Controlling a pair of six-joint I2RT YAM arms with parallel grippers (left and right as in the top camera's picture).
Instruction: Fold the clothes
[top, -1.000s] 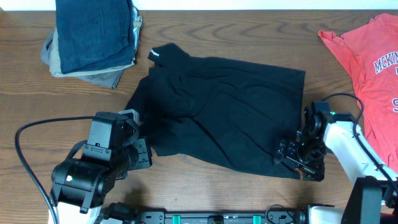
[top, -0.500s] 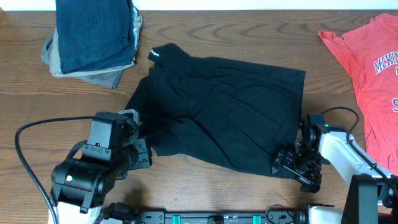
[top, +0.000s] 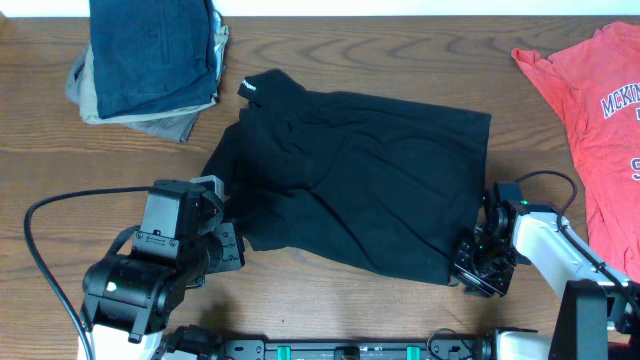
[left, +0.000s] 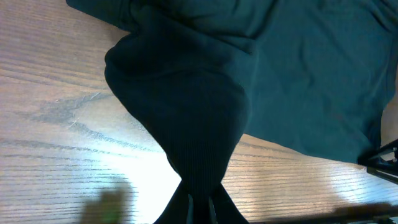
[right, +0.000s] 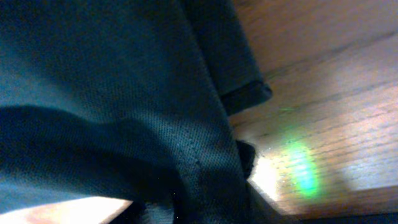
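Wood table (top: 400, 60), black shirt (top: 370, 170) mid-table, long axis left to right. Left gripper (top: 232, 250) pinches its near-left corner; right gripper (top: 470, 262) is closing on the near-right corner. Free far edge lies straight away from both, so the fold likely runs near-to-far.

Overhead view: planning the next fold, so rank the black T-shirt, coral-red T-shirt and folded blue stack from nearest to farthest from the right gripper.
1. black T-shirt, mid-table, its corner at the right gripper.
2. coral-red T-shirt, at the right edge.
3. folded blue stack, far left corner.
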